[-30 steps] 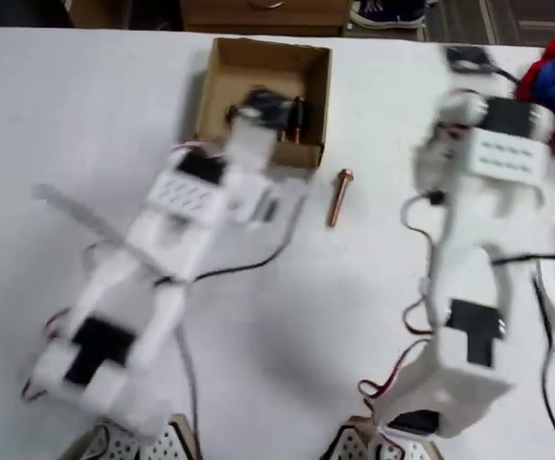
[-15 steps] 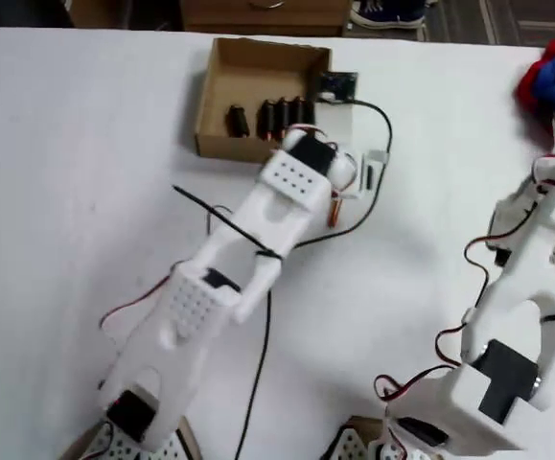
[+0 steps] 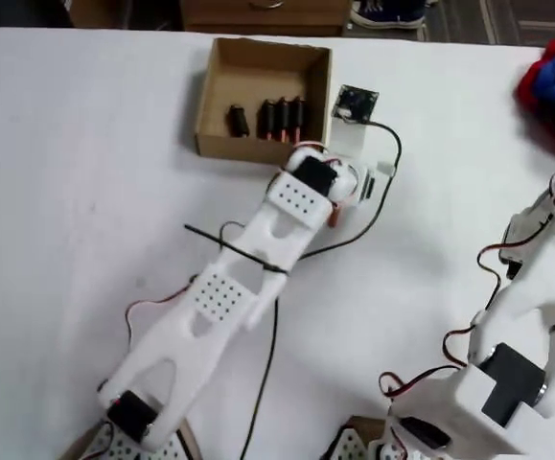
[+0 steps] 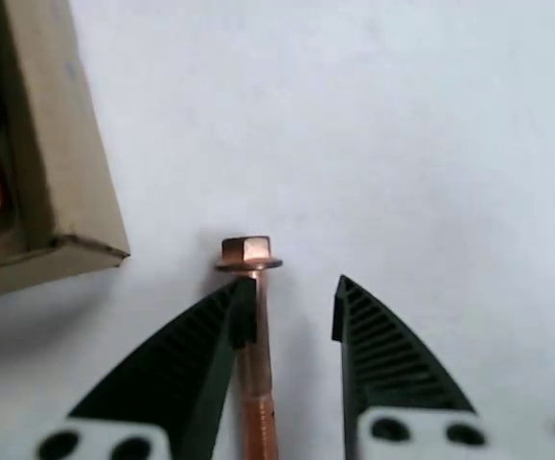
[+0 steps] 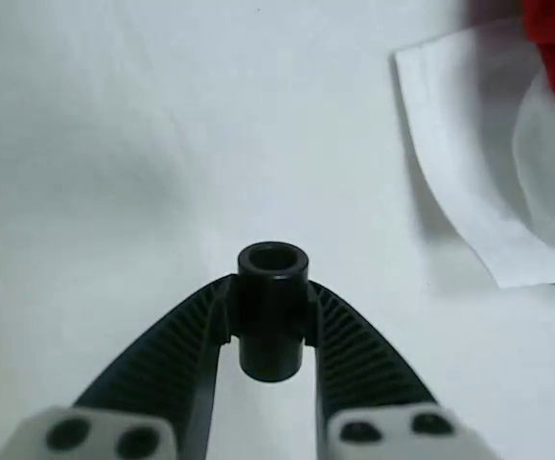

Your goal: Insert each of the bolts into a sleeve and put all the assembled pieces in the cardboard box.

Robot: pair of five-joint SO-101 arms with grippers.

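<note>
Moved down, the left claw [image 4: 291, 297] is held open around the shiny copper bolt [image 4: 255, 364]: likely hard, slippery, best pinched mid-shaft. A short black round sleeve [image 5: 272, 331] is clenched by the right claw [image 5: 270, 292].

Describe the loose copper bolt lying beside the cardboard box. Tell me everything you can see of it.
The bolt looks like copper-coloured metal, with a flanged hex head, a smooth shank and thread at the end away from the head. It lies flat on the white table with nothing fitted on it, just outside the cardboard box and apart from it. The left claw is open around its shank. One finger is close against the shank, and the other stands clear.
</note>
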